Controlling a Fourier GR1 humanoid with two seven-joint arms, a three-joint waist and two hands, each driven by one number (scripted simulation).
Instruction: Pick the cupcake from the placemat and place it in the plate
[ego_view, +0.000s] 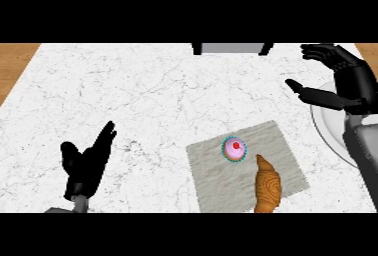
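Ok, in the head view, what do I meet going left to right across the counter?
left hand → cupcake → croissant → right hand. The placemat and plate overlap these, so they are left out.

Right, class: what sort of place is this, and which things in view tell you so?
Probably a kitchen or dining counter. There is a white marble counter top, a grey placemat carrying a cupcake and a croissant, and a white plate at the right edge.
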